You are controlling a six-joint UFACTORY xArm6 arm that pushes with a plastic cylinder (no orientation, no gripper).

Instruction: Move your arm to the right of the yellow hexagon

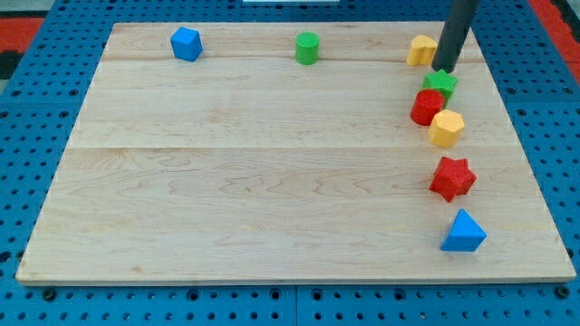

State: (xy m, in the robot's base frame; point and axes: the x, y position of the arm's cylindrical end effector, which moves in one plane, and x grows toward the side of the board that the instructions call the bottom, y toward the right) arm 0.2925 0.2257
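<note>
The yellow hexagon (446,129) is sitting near the right edge of the wooden board (272,181), in a tight column of blocks. It is touching the red block (427,107) on its upper left, and the green star (440,83) is sitting just above that pair, seemingly touching the red one. Below the hexagon, a little apart, the red star (452,177) is lying, and further down the blue triangular block (464,232).

My tip (443,68) is standing at the view's top, just above the green star and pressed close to the right side of the other yellow block (421,50), whose shape is partly hidden by the rod. There is no claw on this rig, only the bare rod, so nothing is opening or closing.

The risk, as I am judging it, is the straight path down: it is running through the green star and would be shoving the whole column, hexagon included. Swinging out to the view's right first looks safer, though the strip of board beside the hexagon is narrow and a block knocked that way could be sliding off the edge.

Far off along the view's top, the green cylinder (307,48) and a blue block (186,43) are lying clear of all this.
</note>
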